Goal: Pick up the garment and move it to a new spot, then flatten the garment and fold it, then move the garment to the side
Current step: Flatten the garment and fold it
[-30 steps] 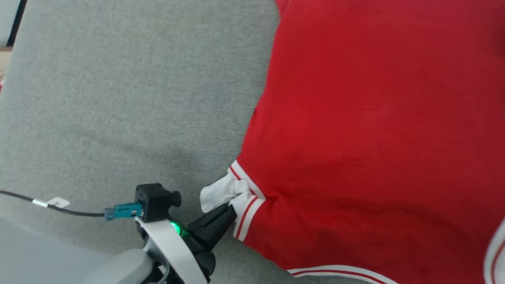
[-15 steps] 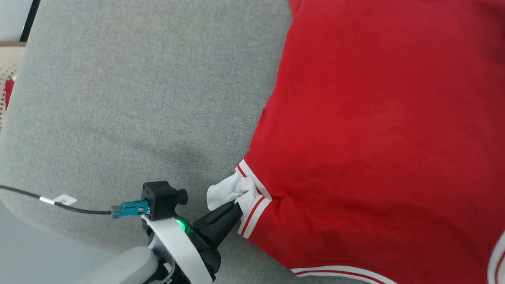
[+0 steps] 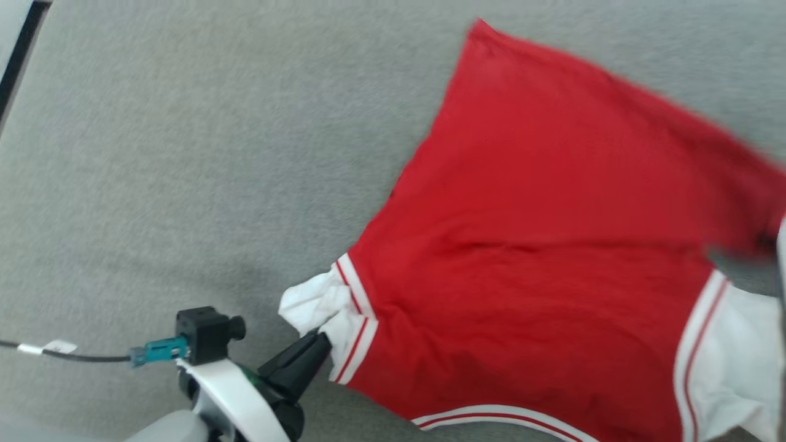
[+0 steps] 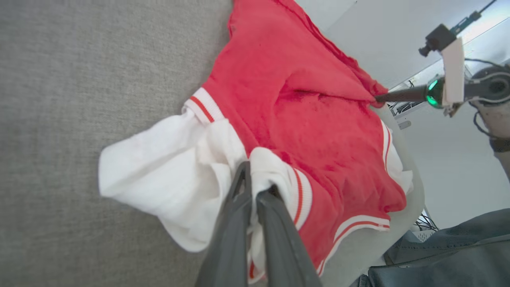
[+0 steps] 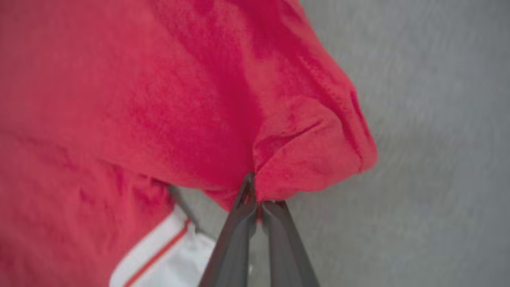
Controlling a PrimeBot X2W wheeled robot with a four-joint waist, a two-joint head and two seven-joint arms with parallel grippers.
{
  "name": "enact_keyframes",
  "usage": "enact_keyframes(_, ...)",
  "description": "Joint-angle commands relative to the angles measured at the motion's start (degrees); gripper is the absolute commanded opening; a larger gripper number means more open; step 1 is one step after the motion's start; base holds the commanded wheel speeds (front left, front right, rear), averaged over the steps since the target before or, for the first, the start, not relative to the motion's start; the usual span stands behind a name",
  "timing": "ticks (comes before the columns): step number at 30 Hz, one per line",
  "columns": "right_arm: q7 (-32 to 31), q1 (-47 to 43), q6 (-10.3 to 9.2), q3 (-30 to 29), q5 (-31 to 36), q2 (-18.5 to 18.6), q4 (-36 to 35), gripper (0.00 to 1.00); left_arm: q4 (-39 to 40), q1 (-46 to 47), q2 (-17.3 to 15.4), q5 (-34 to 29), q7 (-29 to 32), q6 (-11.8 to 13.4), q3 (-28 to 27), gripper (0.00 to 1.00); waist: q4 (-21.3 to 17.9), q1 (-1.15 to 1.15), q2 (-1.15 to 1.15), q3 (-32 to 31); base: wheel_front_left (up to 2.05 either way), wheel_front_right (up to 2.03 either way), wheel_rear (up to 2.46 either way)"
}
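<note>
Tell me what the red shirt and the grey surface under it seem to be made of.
The garment: probably soft knit jersey, cotton-like, matte; it drapes and bunches into folds, with a fine knit grain close up. The grey surface: looks like woven upholstery cloth, matte, with a heathered fleck.

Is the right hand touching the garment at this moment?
Touching. The right wrist view shows the right hand shut on a pinched fold of the red garment.

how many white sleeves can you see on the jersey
2. One sleeve is pinched in the left end effector; the other sleeve lies at the jersey's opposite end, partly out of frame.
</note>
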State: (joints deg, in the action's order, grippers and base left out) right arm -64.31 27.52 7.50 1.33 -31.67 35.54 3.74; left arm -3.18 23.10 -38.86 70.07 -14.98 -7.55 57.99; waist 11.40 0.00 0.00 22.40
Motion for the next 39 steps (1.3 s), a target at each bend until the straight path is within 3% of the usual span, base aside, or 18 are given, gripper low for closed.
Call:
enact_keyframes(1,-1.5,-6.1,-0.02,-1.0,-1.4,-0.1,-3.5,0.0,-0.3,-1.5,-0.4,-0.1,-0.3,0.1,-1.1,0.0,-2.6,0.0,0.0,-2.4,0.0,0.0,0.0)
enact_keyframes(10,-4.4,-35.7,-0.01,-4.0,-3.8,-7.5,-19.6,0.0,-0.9,-5.4,-1.6,-1.0,-0.3,0.1,-5.2,0.0,-5.9,0.0,0.0,-4.1,0.0,0.0,0.0)
enact_keyframes(14,-2.8,-41.1,-0.01,-1.2,-3.4,-11.2,-20.8,0.0,-1.1,-6.2,-1.8,-1.0,-0.3,0.1,-6.5,0.0,-7.0,0.0,0.0,-4.1,0.0,0.0,0.0)
enact_keyframes(17,-0.2,-40.1,-0.01,0.8,-2.7,-11.7,-19.4,0.0,-1.1,-6.4,-1.8,-1.2,-0.3,0.1,-6.7,0.0,-7.8,0.0,0.0,-4.2,0.0,0.0,0.0)
enact_keyframes(18,1.1,-39.1,-0.01,1.1,-2.2,-11.9,-19.3,0.11,-1.1,-6.5,-1.8,-1.2,-0.3,0.1,-6.8,0.0,-8.0,0.0,0.0,-4.3,0.0,0.0,0.0)
enact_keyframes(19,2.5,-38.3,-0.01,1.2,-2.0,-11.8,-19.2,0.43,-1.1,-6.6,-1.9,-1.2,-0.3,0.1,-6.8,0.0,-8.1,0.0,0.0,-4.4,0.0,0.0,0.0)
enact_keyframes(20,2.5,-38.3,-0.01,1.2,-2.0,-11.8,-19.2,0.43,-1.1,-6.6,-1.9,-1.2,-0.3,0.1,-6.8,0.0,-8.1,0.0,0.0,-4.4,0.0,0.0,0.0)
enact_keyframes(21,3.4,-37.7,-0.02,1.2,-1.8,-11.7,-19.0,0.63,-1.0,-6.7,-2.0,-1.1,-0.3,0.1,-6.8,0.0,-8.3,0.0,0.0,-4.5,0.0,0.0,0.0)
enact_keyframes(22,4.1,-37.4,-0.02,1.0,-1.9,-11.3,-19.2,1.0,-1.0,-6.8,-2.1,-1.1,-0.3,0.1,-6.9,0.0,-8.4,0.0,0.0,-4.6,0.0,0.0,0.0)
enact_keyframes(28,4.5,-34.7,-0.01,-6.8,-3.0,-8.1,-25.5,1.0,-0.5,-6.5,-1.7,-1.8,-0.3,0.1,-7.2,0.0,-8.0,0.0,0.0,-4.2,0.0,0.0,0.0)
enact_keyframes(32,5.2,-27.6,-0.01,-11.0,-1.1,-6.0,-28.3,1.0,0.0,-5.4,-1.0,-1.9,-0.3,0.1,-7.2,0.0,-7.0,0.0,0.0,-3.1,0.0,0.0,0.0)
enact_keyframes(39,11.1,-7.9,-0.01,-1.6,4.1,-8.2,-16.4,1.0,0.1,-2.2,0.6,-2.3,-0.3,0.1,-4.8,0.0,-3.8,0.0,0.0,0.1,0.0,0.0,0.0)
